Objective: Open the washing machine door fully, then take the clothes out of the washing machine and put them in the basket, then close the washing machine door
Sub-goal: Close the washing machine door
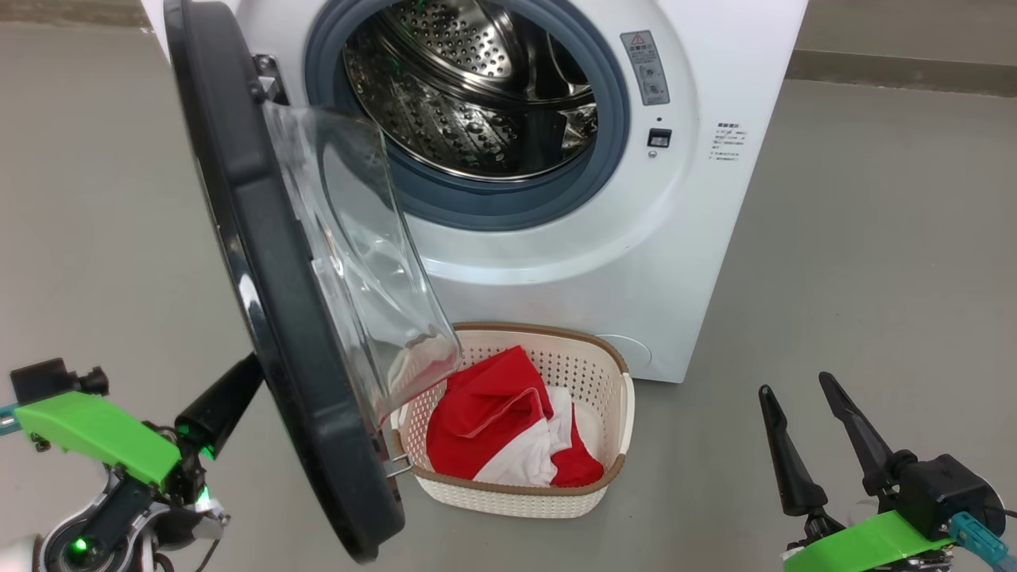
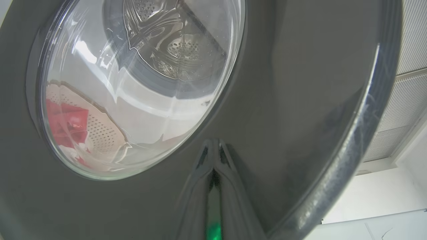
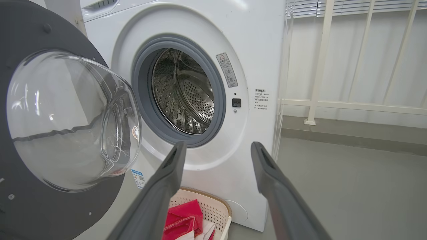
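Observation:
The white washing machine [image 1: 715, 238] stands ahead, and nothing lies in the part of its steel drum [image 1: 477, 87] that shows. The washing machine door [image 1: 262, 318] hangs part-way open, its black rim swung toward me and its glass bowl facing the drum. My left gripper [image 1: 238, 381] is shut with nothing in it, its tips [image 2: 213, 146] against the door's dark outer face [image 2: 300, 83]. The red and white clothes [image 1: 493, 413] lie in the cream basket [image 1: 612, 357] on the floor below the opening. My right gripper [image 1: 794, 385] stands open at the lower right, apart from everything; its fingers [image 3: 173, 166] point toward the machine's white front.
Grey floor [image 1: 874, 278] spreads to the right of the machine and in front of the basket. A white railing [image 3: 333, 103] runs along the wall to the right of the machine. The door's lower edge hangs close over the basket's left end.

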`<state>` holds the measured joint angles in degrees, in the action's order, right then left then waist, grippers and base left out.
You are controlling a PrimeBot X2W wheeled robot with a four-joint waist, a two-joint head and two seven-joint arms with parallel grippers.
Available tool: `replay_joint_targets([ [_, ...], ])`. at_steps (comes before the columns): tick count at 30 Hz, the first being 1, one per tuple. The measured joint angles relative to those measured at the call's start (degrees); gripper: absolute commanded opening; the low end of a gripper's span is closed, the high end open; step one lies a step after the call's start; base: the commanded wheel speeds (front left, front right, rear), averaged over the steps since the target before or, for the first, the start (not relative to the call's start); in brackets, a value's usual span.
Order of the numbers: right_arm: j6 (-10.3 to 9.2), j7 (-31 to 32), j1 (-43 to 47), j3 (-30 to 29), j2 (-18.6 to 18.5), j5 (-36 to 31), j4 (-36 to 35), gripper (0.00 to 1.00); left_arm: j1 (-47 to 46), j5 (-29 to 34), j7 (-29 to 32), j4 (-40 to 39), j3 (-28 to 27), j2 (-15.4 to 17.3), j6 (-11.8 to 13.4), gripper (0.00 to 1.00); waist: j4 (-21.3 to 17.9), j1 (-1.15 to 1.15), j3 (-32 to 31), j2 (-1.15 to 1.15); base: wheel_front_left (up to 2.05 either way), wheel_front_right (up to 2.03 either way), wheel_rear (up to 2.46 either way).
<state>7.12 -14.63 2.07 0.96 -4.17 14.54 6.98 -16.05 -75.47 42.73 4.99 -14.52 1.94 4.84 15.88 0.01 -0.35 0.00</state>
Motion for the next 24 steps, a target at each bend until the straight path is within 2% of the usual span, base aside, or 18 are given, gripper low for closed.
replay_joint_targets([
  [12, 0.0, 0.0, 0.0, 0.11, 0.01, 0.0, 0.03, 1.0, 0.83, -0.8, -1.07, 0.19, 1.65, 0.02, -0.42, 0.0, -1.12, -0.01, -0.44, 0.0, 0.0, 0.0, 0.0],
  [18, 0.0, 0.0, 0.01, 0.27, 0.1, 0.0, 0.1, 1.0, 1.0, -0.23, -3.58, 0.21, 2.09, -0.02, -1.45, 0.0, -0.93, 0.0, -0.75, 0.0, 0.0, 0.0, 0.0],
  [20, 0.0, 0.0, 0.01, 0.32, 0.21, 0.0, 0.1, 1.0, 1.17, 0.92, -4.82, 0.04, 2.07, 0.05, -2.57, 0.0, -0.87, -0.01, -0.84, 0.0, 0.0, 0.0, 0.0],
  [21, 0.0, 0.0, 0.01, 0.35, 0.25, 0.0, 0.11, 1.0, 1.23, 1.64, -5.68, -0.02, 1.99, 0.13, -2.98, 0.12, -0.85, 0.0, -0.89, 0.0, 0.0, 0.0, 0.0],
  [23, 0.0, 0.0, 0.01, 0.38, 0.27, 0.0, 0.11, 1.0, 1.79, 4.1, -8.0, -0.49, 1.88, 0.49, -4.35, 0.52, -0.78, 0.0, -0.93, 0.0, 0.0, 0.0, 0.0],
  [24, 0.0, 0.0, 0.01, 0.38, 0.29, 0.0, 0.11, 1.0, 2.14, 4.55, -9.55, -0.53, 1.45, 0.47, -4.44, 0.94, -0.75, -0.01, -0.95, 0.0, 0.0, 0.0, 0.0],
])
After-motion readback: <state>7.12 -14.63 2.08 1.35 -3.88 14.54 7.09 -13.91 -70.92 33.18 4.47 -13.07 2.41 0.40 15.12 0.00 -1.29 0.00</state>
